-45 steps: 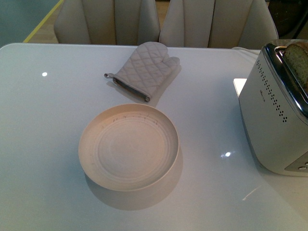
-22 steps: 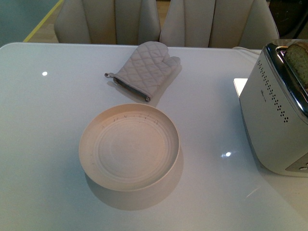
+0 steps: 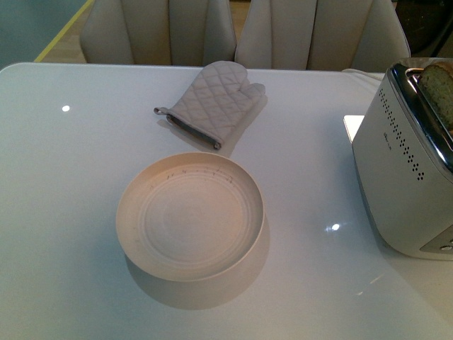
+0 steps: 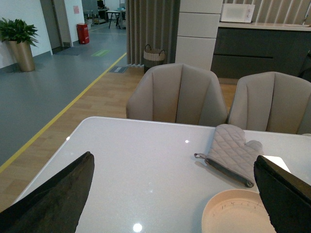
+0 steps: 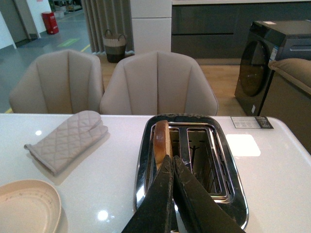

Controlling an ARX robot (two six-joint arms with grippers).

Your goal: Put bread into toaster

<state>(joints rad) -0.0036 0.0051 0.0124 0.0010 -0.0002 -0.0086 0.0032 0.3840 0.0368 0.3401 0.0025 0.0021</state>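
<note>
Right wrist view shows the right gripper (image 5: 172, 162) with its two dark fingers pressed together and nothing between them, held above the chrome slotted top of the toaster (image 5: 190, 167). Just beyond the fingertips, at about 11 o'clock from them, the bread (image 5: 161, 137) stands upright in one of the two slots, its brown crust edge rising above the chrome; the other slot holds nothing.

Left wrist view shows the left gripper (image 4: 175, 194) spread wide, one dark finger at each lower corner of the picture, with table, part of the plate and the oven mitt between them and nothing in its grip.

On the front view neither arm shows. The toaster (image 3: 407, 170) sits at 3 o'clock on the white table (image 3: 64, 212), and the bread (image 3: 439, 92) pokes up from its top at the frame's edge. A cream round plate (image 3: 190, 216) lies near the table's centre, bare, well apart from the toaster. A grey quilted oven mitt (image 3: 212, 103) lies flat at 12 o'clock from the plate. Two beige chairs (image 3: 233, 32) stand behind the table's far edge.
</note>
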